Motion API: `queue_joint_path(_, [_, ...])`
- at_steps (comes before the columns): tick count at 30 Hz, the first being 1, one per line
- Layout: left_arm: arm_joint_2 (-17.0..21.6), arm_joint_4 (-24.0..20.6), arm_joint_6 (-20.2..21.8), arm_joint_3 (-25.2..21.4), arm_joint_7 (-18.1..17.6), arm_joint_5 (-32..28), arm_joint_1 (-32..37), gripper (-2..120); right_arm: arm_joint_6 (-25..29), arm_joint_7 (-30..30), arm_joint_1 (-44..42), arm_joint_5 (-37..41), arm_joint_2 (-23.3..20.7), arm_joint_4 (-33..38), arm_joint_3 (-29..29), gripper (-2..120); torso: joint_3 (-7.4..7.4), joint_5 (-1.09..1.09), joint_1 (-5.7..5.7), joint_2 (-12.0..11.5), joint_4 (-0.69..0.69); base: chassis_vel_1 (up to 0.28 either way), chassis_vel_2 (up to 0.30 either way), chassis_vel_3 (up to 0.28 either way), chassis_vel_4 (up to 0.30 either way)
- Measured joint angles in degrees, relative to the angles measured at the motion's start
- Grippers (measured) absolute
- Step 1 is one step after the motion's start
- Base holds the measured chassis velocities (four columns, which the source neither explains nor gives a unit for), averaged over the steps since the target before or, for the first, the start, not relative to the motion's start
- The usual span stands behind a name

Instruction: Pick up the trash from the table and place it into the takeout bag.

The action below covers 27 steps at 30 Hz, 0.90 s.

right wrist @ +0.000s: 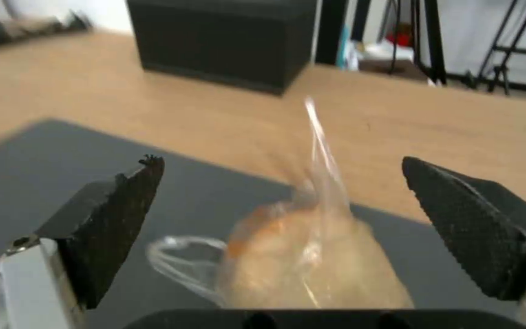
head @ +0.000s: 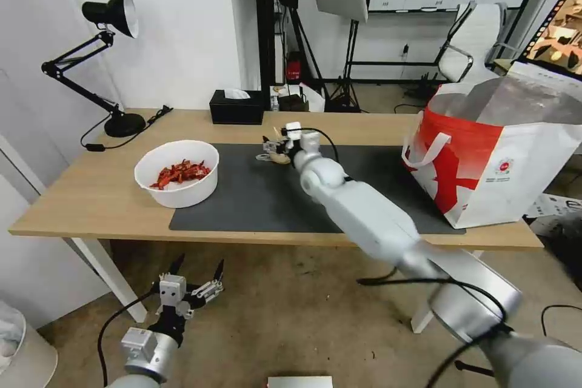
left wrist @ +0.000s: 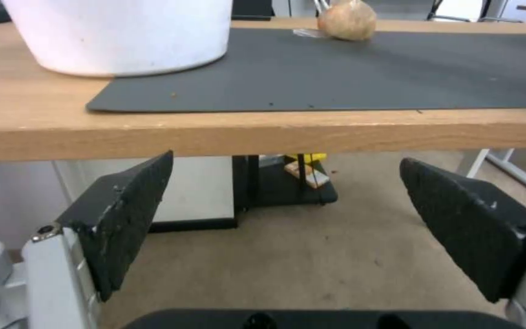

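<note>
Reaching over the mat (head: 242, 194), the right gripper (head: 274, 150) hangs spread around the bundle (right wrist: 312, 260), seemingly not yet touching. Its slick wrap could slip as the jaws close. The bowl (head: 176, 173) waits nearby, the bag (head: 491, 163) well apart, logo unreadable. The left gripper (head: 195, 276) idles spread below the table (head: 91, 194).

Black desk lamp (head: 109, 42) and, apparently, a tissue box (head: 237, 107) stand upright.
</note>
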Motion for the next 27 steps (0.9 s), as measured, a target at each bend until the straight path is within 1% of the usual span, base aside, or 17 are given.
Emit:
queue_joint_path(1, [0.1,0.0,-0.1,-0.2,0.0,-0.1,0.1,100,-0.8,-0.1,0.3,-1.3,1.0,-1.8,0.5,100,0.00,0.00,0.00,0.0,-0.02,0.000,0.000,0.000,0.000])
queue_joint_path(8, [0.1,0.0,-0.4,-0.2,0.1,-0.2,0.4,100,-1.9,-2.5,0.8,-4.0,2.9,-6.1,1.5,100,0.00,0.00,-0.01,0.0,-0.02,0.000,0.000,0.000,0.000])
queue_joint_path(13, [0.1,0.1,-0.5,-0.2,0.1,-0.1,0.5,100,-3.2,-3.0,0.7,-5.0,3.3,-6.6,1.9,100,-0.01,0.00,-0.01,0.0,-0.02,0.000,0.000,0.000,0.000])
queue_joint_path(14, [0.0,0.1,-0.6,-0.1,0.1,-0.1,0.6,100,-5.1,-2.5,0.4,-5.4,3.4,-6.2,2.0,100,-0.01,0.00,-0.01,0.0,-0.02,0.000,0.000,0.000,0.000])
queue_joint_path(16, [-0.1,0.1,-0.7,-0.1,0.1,0.0,0.6,100,-6.1,-1.6,0.1,-5.6,3.5,-5.7,2.1,100,-0.01,0.01,-0.01,0.0,-0.02,0.000,0.000,0.000,0.000])
queue_joint_path(18, [-0.1,0.0,-0.8,-0.1,0.1,0.1,0.7,100,-6.5,-0.8,-0.3,-5.9,3.5,-5.3,2.1,94,-0.01,0.01,-0.01,0.0,-0.02,0.000,0.000,0.000,0.000])
queue_joint_path(19, [-0.1,0.0,-0.8,-0.1,0.1,0.1,0.7,100,-6.5,-0.8,-0.3,-5.9,3.5,-5.3,2.1,94,-0.01,0.01,-0.01,0.0,-0.02,0.000,0.000,0.000,0.000])
queue_joint_path(20, [-0.1,0.0,-0.8,-0.1,0.1,0.1,0.7,100,-6.6,-0.5,-0.4,-6.0,3.5,-5.3,2.1,91,-0.01,0.01,-0.01,0.0,-0.01,0.000,0.000,0.000,0.000])
queue_joint_path(21, [-0.1,0.0,-0.8,-0.1,0.1,0.1,0.8,100,-6.6,-0.2,-0.5,-6.2,3.4,-5.2,2.2,85,-0.01,0.01,-0.01,0.0,-0.02,0.000,0.000,0.000,0.000])
queue_joint_path(22, [-0.1,0.0,-0.8,-0.1,0.1,0.1,0.8,100,-6.6,-0.2,-0.5,-6.2,3.4,-5.2,2.2,85,-0.01,0.01,-0.01,0.0,-0.02,0.000,0.000,0.000,0.000])
queue_joint_path(25, [-0.1,0.0,-0.9,0.0,0.1,0.2,0.8,100,-6.6,0.4,-0.7,-6.3,3.2,-5.1,2.3,68,-0.01,0.01,-0.01,0.0,-0.02,0.000,0.000,0.000,0.000])
queue_joint_path(26, [-0.1,0.0,-0.9,0.0,0.1,0.2,0.8,100,-6.6,0.4,-0.7,-6.3,3.2,-5.1,2.3,68,-0.01,0.01,-0.01,0.0,-0.02,0.000,0.000,0.000,0.000])
queue_joint_path(27, [-0.2,0.0,-0.9,0.1,0.1,0.2,0.8,100,-6.6,0.5,-0.8,-6.3,3.1,-5.0,2.4,63,-0.01,0.01,-0.01,0.0,-0.02,0.000,0.000,0.000,0.000])
